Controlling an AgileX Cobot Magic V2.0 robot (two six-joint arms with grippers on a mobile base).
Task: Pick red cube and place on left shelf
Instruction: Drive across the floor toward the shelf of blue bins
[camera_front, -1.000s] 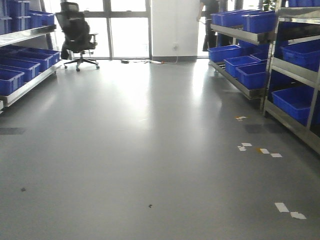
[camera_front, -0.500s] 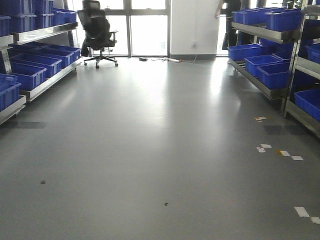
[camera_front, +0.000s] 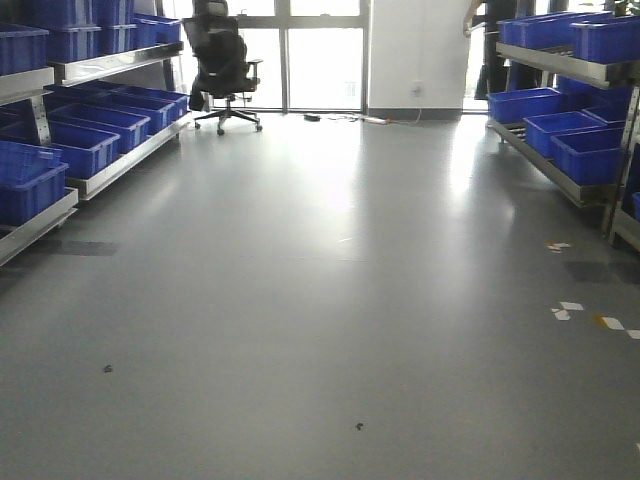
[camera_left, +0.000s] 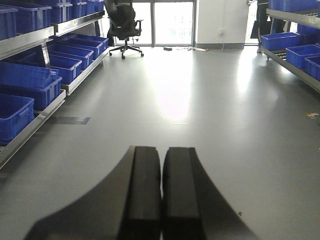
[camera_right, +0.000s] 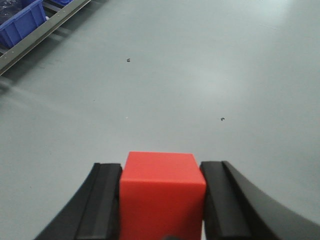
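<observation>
I see a glossy grey floor (camera_front: 300, 300), bright windows (camera_front: 320, 65), a black office chair (camera_front: 225, 60) and a white wall (camera_front: 415, 55) ahead.

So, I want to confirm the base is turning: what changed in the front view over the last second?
The view swung left: the office chair, left shelf and right shelf all slid rightward in frame, with more left shelf showing. Nothing moved by itself. The right gripper holds the red cube.

Storeroom or warehouse aisle, metal shelves (camera_front: 120, 62) of blue bins (camera_front: 85, 148), grey floor (camera_front: 330, 300), office chair (camera_front: 224, 60)
</observation>
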